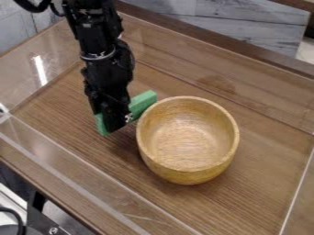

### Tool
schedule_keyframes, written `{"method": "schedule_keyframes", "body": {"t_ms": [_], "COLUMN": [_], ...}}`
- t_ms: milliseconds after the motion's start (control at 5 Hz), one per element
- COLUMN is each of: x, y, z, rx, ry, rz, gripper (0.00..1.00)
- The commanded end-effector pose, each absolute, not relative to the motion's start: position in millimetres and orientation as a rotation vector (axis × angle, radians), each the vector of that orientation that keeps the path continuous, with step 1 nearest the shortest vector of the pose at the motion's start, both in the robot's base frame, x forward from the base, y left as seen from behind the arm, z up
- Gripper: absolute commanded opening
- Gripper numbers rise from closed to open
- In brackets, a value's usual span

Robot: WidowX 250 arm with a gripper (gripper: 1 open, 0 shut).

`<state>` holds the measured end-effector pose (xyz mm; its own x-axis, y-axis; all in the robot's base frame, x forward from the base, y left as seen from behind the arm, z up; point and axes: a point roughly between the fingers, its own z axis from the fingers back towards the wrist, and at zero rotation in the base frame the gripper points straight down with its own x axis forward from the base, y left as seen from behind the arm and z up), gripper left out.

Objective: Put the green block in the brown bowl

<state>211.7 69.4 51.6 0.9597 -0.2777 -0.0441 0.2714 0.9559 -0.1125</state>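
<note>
The green block (139, 100) is a short bright green bar held just off the wooden table, left of the brown bowl (186, 138). My gripper (114, 120) points straight down and is shut on the green block near its lower left end; the black fingers hide that part. The block's upper right end sticks out toward the bowl's rim. The bowl is a round tan wooden one with nothing inside it.
A clear plastic wall (73, 184) rims the brown wooden table (245, 83) along the front and left. A pale marbled surface (263, 27) lies behind the table at the top right.
</note>
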Motion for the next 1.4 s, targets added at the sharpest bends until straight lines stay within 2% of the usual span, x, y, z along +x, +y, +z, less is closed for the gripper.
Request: {"method": "schedule_keyframes", "body": {"t_ms": [0, 200, 400, 600, 800, 1000, 1200], "x": [221.9, 225.4, 227.4, 214.3, 187.9, 181.0, 183.4], "y": [66.9, 52.8, 30.9, -19.4, -68.3, -70.0, -63.6], "z": [84.1, 113.9, 154.0, 173.8, 163.1, 143.0, 159.1], "rx": [-0.084, -0.084, -0.076, -0.071, -0.058, -0.041, -0.027], "ry": [0.015, 0.018, 0.005, -0.007, -0.013, -0.026, -0.060], "rz": [-0.243, -0.221, -0.211, -0.298, -0.408, -0.428, -0.368], "gripper": [0.00, 0.00, 0.00, 0.00, 0.00, 0.00, 0.00]}}
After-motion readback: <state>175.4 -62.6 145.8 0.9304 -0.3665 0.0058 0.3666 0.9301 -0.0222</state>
